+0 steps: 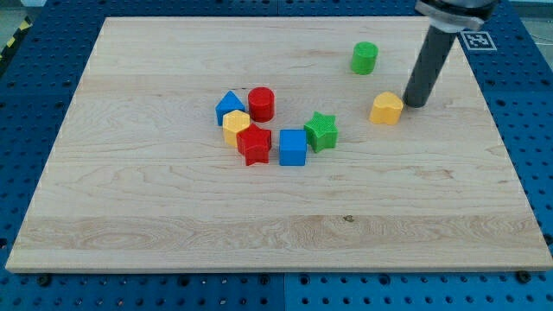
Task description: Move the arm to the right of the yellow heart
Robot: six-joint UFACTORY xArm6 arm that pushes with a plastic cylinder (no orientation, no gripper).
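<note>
The yellow heart (pixel 386 109) lies on the wooden board (pixel 173 216) at the view's upper right. My tip (pixel 416 104) is the lower end of the dark rod. It stands just to the right of the yellow heart, very close to it; I cannot tell if they touch.
A green cylinder (pixel 365 58) stands above the heart. A cluster sits at the middle: blue triangular block (pixel 229 106), red cylinder (pixel 261 104), yellow hexagon (pixel 235 125), red star (pixel 254 144), blue cube (pixel 293 147), green star (pixel 321 131). The board's right edge is near the rod.
</note>
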